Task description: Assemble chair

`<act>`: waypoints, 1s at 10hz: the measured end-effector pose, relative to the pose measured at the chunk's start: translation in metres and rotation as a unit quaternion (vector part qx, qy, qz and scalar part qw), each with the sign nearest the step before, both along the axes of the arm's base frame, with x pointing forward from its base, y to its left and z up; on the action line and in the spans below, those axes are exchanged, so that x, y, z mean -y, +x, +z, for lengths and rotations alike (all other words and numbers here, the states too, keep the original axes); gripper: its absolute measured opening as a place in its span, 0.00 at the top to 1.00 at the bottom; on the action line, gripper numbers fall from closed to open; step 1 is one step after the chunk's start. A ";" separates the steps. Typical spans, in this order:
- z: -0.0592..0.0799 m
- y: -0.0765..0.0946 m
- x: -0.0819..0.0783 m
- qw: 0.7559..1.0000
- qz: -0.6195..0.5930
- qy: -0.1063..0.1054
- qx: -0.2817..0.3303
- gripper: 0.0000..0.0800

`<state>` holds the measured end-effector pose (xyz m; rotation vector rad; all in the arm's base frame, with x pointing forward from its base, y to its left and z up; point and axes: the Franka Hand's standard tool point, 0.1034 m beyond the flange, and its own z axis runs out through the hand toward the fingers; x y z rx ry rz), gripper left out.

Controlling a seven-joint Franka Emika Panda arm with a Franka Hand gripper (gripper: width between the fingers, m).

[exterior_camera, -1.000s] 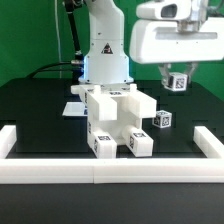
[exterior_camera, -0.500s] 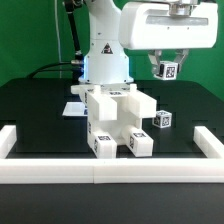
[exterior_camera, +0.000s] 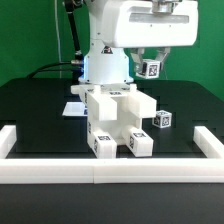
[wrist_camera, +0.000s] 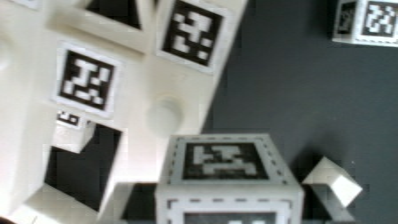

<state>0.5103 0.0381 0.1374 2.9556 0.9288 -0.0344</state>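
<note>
Transport looks to be the step in hand: the gripper (exterior_camera: 150, 64) is clamped on a small tagged block (exterior_camera: 151, 69), its fingers closed against the block's sides, and the block hangs in the air clear of everything else. I take it for one of the chair's loose parts, a small cube that shows whole between the fingers.

The half-built chair (exterior_camera: 112, 112) stands in the middle of the black table (exterior_camera: 35, 120), a chunky white body with tags on its front feet. A second loose tagged piece (exterior_camera: 163, 120) sits on the table just beside it, on the exterior view's right. The white border rail (exterior_camera: 110, 170) runs along the near edge.

The arm's hand fills the top of the exterior view, fingers pointing straight down. It is above the chair and a little toward the exterior view's right. From the wrist camera the held block (wrist_camera: 222, 162) is close under the lens, with the chair's tagged white face (wrist_camera: 107, 90) beside it and lower down.

The next move, as I judge it, calls for lining the block up over its peg (which one I cannot tell from here) and lowering it squarely, since a tilted entry would likely jam.
</note>
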 end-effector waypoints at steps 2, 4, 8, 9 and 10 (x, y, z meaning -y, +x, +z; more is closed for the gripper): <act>0.001 0.004 0.006 1.000 0.001 0.001 0.002 0.65; 0.001 0.003 0.006 1.000 0.001 0.001 0.002 0.65; -0.001 0.002 0.016 1.000 0.024 0.002 0.002 0.65; -0.001 0.001 0.018 1.000 0.027 0.002 0.000 0.65; -0.002 0.001 0.019 1.000 0.027 0.002 0.000 0.65</act>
